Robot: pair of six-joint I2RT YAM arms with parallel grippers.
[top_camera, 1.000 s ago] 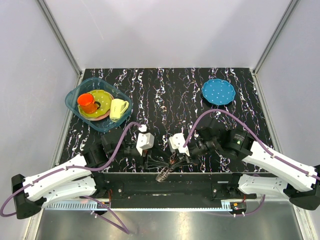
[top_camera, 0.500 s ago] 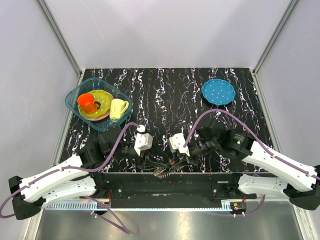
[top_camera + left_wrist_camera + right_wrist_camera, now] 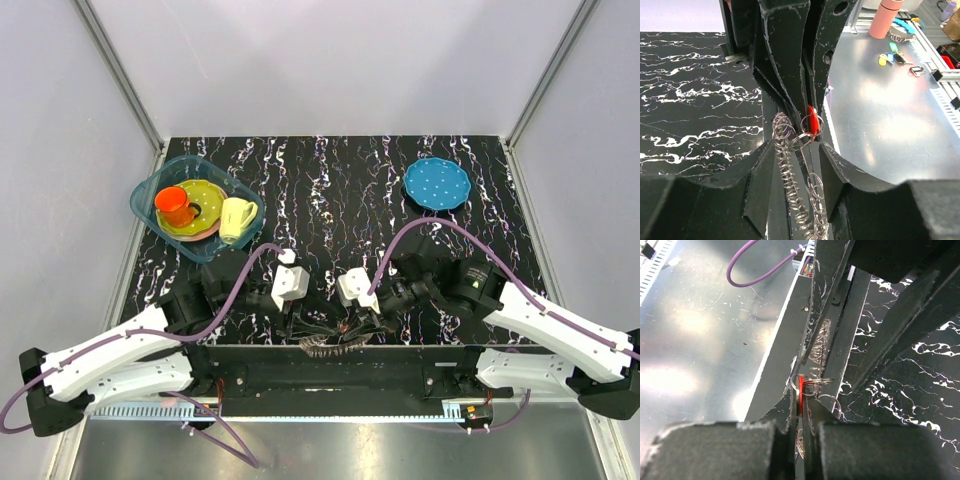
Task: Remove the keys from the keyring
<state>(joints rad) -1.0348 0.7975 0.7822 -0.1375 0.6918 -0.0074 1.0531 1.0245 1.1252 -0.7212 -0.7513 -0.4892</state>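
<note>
At the bottom centre of the overhead view, held in the air above the near lip of the table (image 3: 340, 200), we see the keyring (image 3: 322, 346), a bristly coil of loops. The right gripper (image 3: 801, 407) is clenched on the red key (image 3: 811, 122), which is linked to those loops. The left gripper (image 3: 302, 327) straddles the coil with its fingers partly apart; we cannot tell whether they press it. Farther off, a blue bin (image 3: 137, 192) of cups sits upper left and a blue plate (image 3: 436, 183) upper right.

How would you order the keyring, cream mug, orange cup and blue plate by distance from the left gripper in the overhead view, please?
From the left gripper:
1. Keyring, beside it, near edge.
2. Cream mug, in the tub, back left.
3. Orange cup, same tub, farther left.
4. Blue plate, back right.
</note>
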